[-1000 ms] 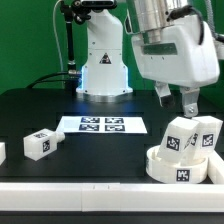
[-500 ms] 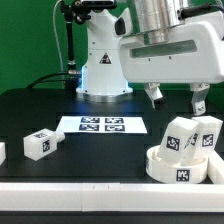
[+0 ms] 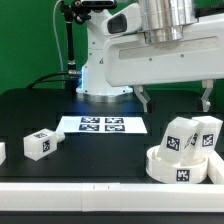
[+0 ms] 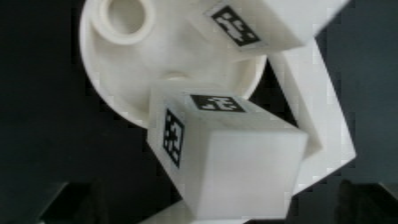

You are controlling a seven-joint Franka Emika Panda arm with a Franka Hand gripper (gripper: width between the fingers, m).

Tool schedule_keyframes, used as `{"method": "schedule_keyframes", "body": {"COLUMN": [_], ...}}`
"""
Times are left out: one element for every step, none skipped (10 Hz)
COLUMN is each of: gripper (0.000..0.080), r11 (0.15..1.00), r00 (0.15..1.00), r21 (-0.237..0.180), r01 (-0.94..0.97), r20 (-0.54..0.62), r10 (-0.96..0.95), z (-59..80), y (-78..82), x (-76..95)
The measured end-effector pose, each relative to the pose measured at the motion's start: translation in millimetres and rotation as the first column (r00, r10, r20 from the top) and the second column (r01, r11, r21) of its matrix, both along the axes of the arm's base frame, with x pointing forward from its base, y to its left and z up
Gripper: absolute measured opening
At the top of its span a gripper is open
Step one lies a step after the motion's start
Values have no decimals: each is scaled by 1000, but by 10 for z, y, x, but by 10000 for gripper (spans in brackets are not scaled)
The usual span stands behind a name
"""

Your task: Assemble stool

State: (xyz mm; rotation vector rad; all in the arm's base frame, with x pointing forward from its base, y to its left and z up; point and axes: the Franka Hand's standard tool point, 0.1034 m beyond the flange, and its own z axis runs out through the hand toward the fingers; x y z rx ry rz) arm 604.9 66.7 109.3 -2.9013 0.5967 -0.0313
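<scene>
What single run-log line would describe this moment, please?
claw: open, empty, hovering near seat | legs: two standing in seat | loose leg: on table, exterior view's left

Green backdrop (image 3: 30, 40), black table (image 3: 100, 155)

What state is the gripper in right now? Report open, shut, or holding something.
Gripper: open, jaws spread wide, holding nothing.

Bright even light, faint sheen on the black worktop (image 3: 30, 115), coarse resolution, wrist view soft, stool parts (image 4: 231, 170) nearly overexposed
</scene>
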Motion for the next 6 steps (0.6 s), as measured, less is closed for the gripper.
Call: {"method": "schedule_keyframes", "body": {"gripper": [649,649,649,649,649,649], "r11": [994,991,975,964,948,922], "r00": [994,990,975,963,947,920], "r21": [-12,-22,-33,-39,-47,-61], "r01": [-111,-135,-218,-263,-315,-383], "r20": [14,31,42,48,54,60], "r10": [111,136,219,264,317,387], "z": [-25,-21,-25,-26,-27,-31], "y": [27,60,34,19,12,4], "x": [-11,2,3,4,4,3]}}
